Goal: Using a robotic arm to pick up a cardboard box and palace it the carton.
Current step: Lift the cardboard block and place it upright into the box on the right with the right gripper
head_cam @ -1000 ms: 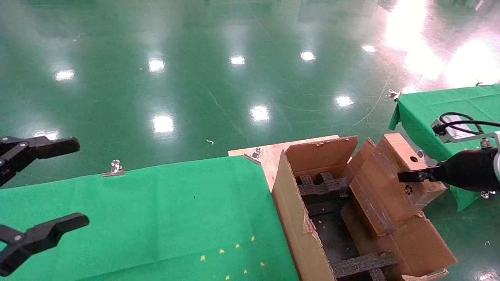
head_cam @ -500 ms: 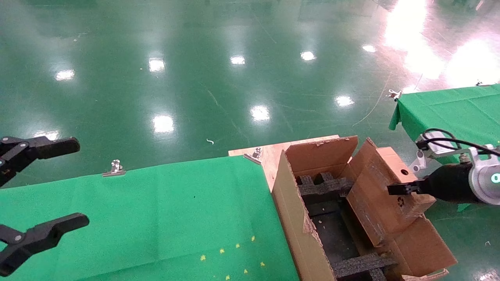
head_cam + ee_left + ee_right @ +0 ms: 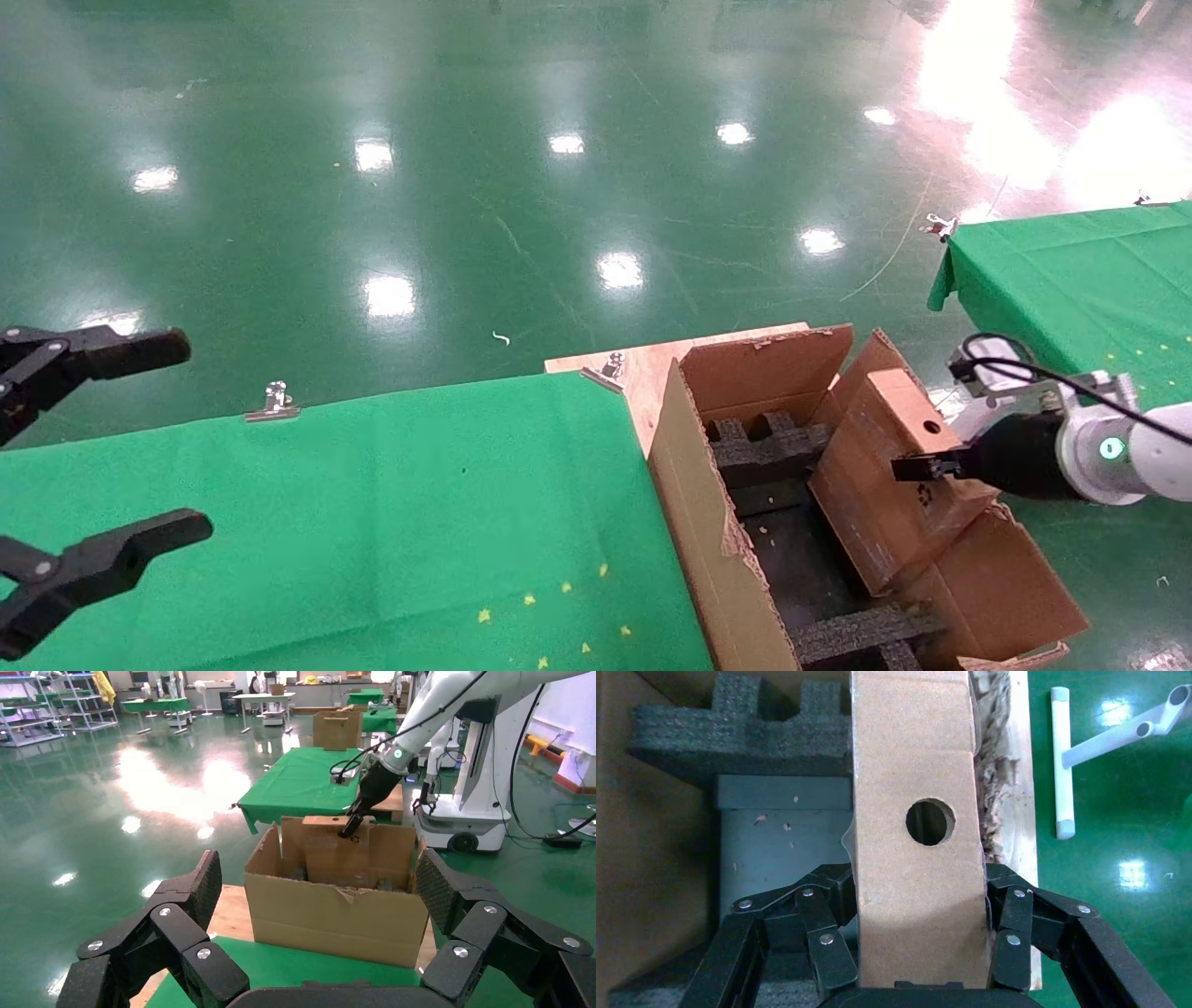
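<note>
The right gripper [image 3: 917, 465] clamps the box [image 3: 885, 475], tilted over the carton [image 3: 708, 522] (left gripper [image 3: 56, 466] idle, fingers spread); it could snag the right flap [image 3: 1001, 587] or foam [image 3: 764, 447]

1. The carton [image 3: 708, 522] stands at the right end of the near surface [image 3: 372, 503], on the robot's right.
2. Foam inserts [image 3: 764, 447] lie inside the carton, at its far end and near end.
3. The cardboard box [image 3: 885, 485] sits tilted over the carton's right side, lower end down inside, between the pads of the right tool [image 3: 917, 466].
4. A second surface [image 3: 1071, 270] lies farther right, behind the right arm.
5. The left tool [image 3: 93, 447] hovers over the near surface's left end, fingers spread, well apart from the carton.
</note>
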